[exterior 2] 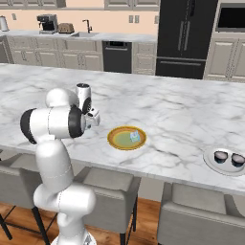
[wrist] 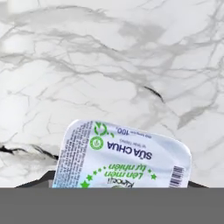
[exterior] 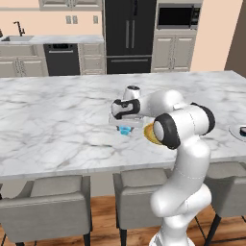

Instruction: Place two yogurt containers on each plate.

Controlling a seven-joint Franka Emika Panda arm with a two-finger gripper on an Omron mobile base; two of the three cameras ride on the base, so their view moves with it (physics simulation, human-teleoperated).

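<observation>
Pinching a light-blue yogurt tub (wrist: 123, 154) between my jaws over the marble counter (exterior: 57, 115), I'm set to carry it right to the yellow-rimmed plate (exterior 2: 115, 141), which needs a second.

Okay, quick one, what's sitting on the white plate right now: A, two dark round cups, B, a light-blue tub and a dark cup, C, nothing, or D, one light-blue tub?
A: the right base view shows two dark round cups side by side on the white plate.
</observation>
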